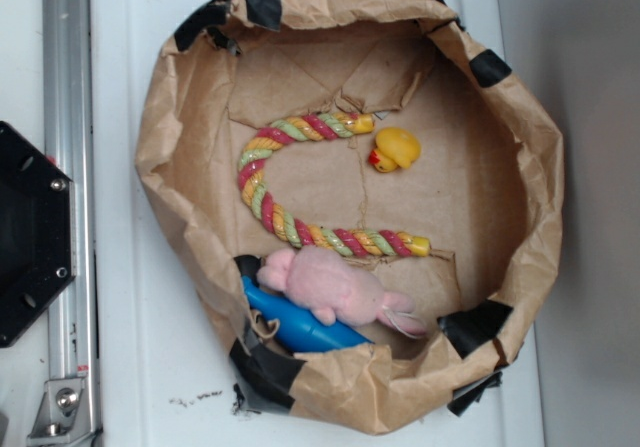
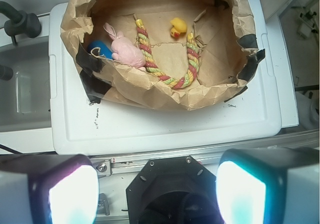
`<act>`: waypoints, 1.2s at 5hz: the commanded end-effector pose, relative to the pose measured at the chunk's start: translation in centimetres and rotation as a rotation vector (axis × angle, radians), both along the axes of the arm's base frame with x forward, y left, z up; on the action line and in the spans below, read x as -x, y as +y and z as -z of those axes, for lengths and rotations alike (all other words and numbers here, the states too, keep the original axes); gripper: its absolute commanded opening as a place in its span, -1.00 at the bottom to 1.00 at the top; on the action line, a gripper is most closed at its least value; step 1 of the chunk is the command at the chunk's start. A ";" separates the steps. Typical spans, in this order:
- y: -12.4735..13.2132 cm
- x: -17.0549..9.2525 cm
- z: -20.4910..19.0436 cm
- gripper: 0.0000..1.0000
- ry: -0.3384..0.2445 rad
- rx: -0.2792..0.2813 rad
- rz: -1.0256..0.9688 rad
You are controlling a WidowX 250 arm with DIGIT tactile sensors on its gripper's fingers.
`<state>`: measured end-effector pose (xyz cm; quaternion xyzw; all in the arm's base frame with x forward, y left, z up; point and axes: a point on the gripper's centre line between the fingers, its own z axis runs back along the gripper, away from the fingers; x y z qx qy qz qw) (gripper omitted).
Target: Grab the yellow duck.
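Jaws (image 2: 147, 194) hang parted and empty at the near edge, well apart from the duck (image 2: 177, 27), which sits far ahead in the paper bag (image 2: 150, 91) beside the rope (image 2: 167, 76).

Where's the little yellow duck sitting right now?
In the exterior view, the yellow duck sits inside the paper bag, just right of the striped rope toy's upper end.

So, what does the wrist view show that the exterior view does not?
Only the wrist view shows the hand, its two pads wide apart at the bottom edge, with nothing between them. Only the exterior view shows the whole bag from straight above. Both show the duck, the rope toy, the pink plush and the blue toy inside the bag.
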<state>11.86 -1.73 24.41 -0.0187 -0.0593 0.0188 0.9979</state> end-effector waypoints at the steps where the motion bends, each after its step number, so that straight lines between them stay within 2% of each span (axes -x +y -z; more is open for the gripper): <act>1: 0.0 0.0 0.0 1.00 0.000 0.000 0.000; 2: 0.4 -5.0 0.7 1.00 -0.100 -0.015 0.171; 3: 1.3 -9.9 1.6 1.00 -0.169 0.004 0.182; 4: 2.1 -13.8 5.9 1.00 -0.172 0.035 0.211; 5: 2.3 -16.8 11.1 1.00 -0.110 -0.012 0.240; 6: 1.8 -17.9 16.4 1.00 -0.028 0.035 0.282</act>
